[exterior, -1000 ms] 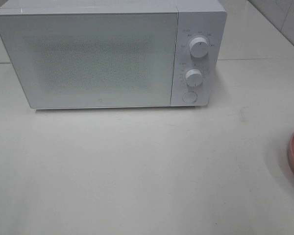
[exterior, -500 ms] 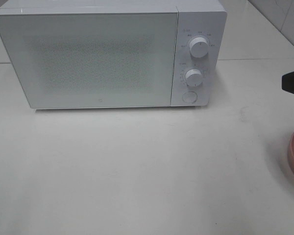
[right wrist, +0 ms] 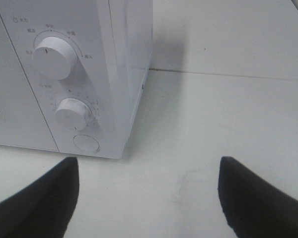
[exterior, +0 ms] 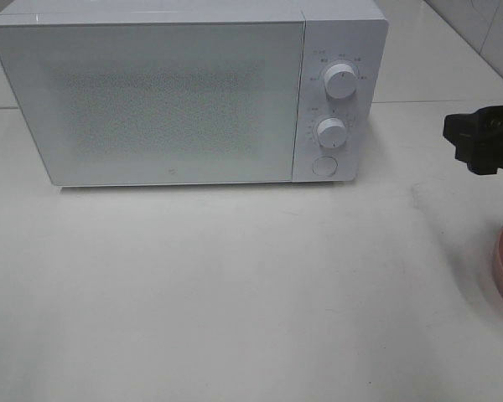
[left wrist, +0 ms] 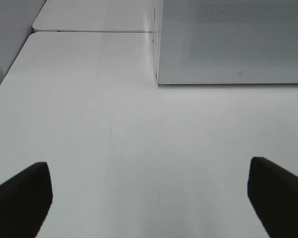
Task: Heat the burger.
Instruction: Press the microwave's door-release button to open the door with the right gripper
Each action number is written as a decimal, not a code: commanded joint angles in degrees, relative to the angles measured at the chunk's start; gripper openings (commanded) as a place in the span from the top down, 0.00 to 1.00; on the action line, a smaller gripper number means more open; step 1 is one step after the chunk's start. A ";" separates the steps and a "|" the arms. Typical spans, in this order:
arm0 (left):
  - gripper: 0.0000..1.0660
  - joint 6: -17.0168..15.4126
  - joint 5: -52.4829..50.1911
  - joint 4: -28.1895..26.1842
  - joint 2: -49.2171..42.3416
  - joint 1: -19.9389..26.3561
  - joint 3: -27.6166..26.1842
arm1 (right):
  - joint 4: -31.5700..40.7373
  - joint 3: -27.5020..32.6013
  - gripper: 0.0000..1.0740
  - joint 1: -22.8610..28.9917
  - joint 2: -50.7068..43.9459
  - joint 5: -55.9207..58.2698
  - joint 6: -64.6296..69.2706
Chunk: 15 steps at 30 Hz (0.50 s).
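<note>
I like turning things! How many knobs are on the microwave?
2. The upper knob sits near the top of the microwave's control panel; the lower knob is just below it, above a round button.

Soft, even light from above washes the smooth white bench (exterior: pixel 235 285) pale, with little glare. The boxy white microwave oven (exterior: pixel 151 100) casts a thin shadow along its base and a faint grey one beside its dial end. The high view is grainy and slightly soft. The black fingers (right wrist: pixel 39 198) of the right hand (right wrist: pixel 148 196) blur close to the wrist camera.
</note>
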 commanded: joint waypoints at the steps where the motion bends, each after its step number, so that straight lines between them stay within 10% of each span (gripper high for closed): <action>1: 0.06 0.00 -0.92 -0.23 -1.32 0.17 0.11 | 2.18 1.55 0.31 -0.17 4.18 -9.22 -0.57; 15: 0.06 0.00 -0.92 -0.23 -1.32 0.17 0.11 | 28.13 4.58 0.31 16.27 17.65 -30.60 -16.44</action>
